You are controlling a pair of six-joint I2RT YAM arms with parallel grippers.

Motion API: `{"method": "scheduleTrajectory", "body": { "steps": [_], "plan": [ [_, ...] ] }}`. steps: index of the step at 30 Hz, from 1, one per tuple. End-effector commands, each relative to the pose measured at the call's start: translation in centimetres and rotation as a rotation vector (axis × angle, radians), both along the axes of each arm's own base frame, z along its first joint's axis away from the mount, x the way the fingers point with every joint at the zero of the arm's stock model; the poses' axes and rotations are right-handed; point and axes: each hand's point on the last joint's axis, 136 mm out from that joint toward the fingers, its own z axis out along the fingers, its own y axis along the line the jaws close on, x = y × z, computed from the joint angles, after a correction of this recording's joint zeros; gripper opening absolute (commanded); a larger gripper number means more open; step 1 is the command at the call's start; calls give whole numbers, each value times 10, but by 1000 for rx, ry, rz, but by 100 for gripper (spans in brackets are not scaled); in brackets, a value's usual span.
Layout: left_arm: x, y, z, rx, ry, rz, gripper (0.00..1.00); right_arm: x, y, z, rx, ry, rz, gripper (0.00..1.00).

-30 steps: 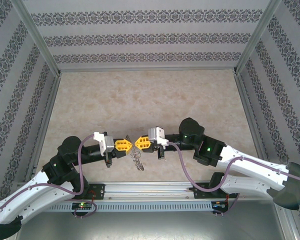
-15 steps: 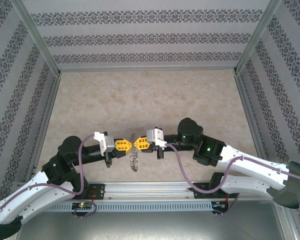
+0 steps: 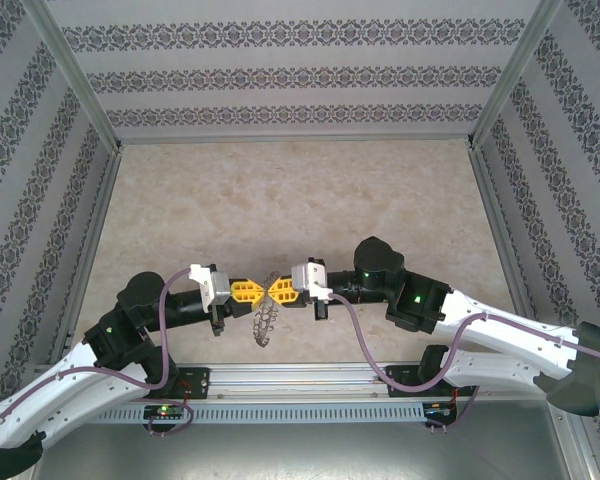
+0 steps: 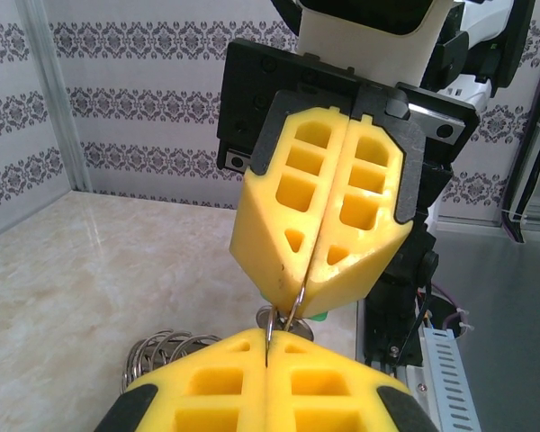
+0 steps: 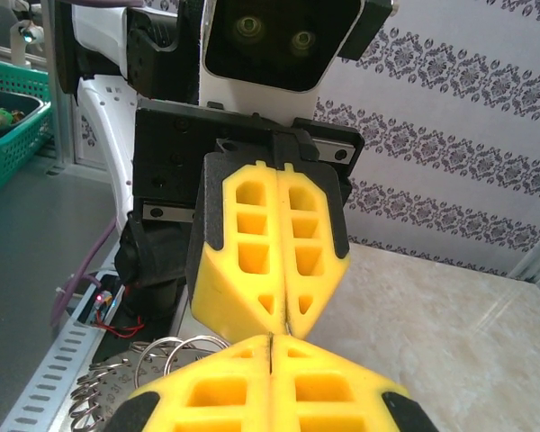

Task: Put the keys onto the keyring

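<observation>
Directly beneath the meeting tips, the keyring (image 3: 265, 320) hangs over the pale surface (image 3: 300, 190), its long axis running from the tips toward the near rail (image 3: 300, 378), leaning slightly left. The left gripper (image 3: 257, 291) and right gripper (image 3: 272, 290) face tip to tip, each pressed together on its thin wire

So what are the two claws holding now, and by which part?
The left claw and right claw both pinch the keyring by its thin wire; the rest hangs below them.
</observation>
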Motion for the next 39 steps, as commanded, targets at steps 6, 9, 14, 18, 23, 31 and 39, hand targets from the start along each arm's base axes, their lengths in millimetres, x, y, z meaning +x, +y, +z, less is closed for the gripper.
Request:
{"method": "scheduleTrajectory", "body": {
  "steps": [6,9,14,18,23,31,39],
  "plan": [
    [-6,-1,38,-89,-65,-25,0,-20,1,-7,-21,-35,84,0],
    [-7,0,39,-95,-69,-24,0,-19,-2,-9,-21,-41,70,0],
    [-7,2,44,-107,-78,-21,0,-18,-6,-13,-23,-49,53,0],
    [-8,2,46,-111,-80,-22,0,-17,-9,-15,-25,-54,39,0],
    [-8,2,46,-115,-82,-22,0,-13,-10,-18,-22,-61,17,0],
    [-7,3,45,-110,-87,-14,0,-11,-20,-14,3,-45,-28,30],
    [-12,2,37,-101,-103,-44,0,0,-36,26,114,9,-99,35]
  ]
}}
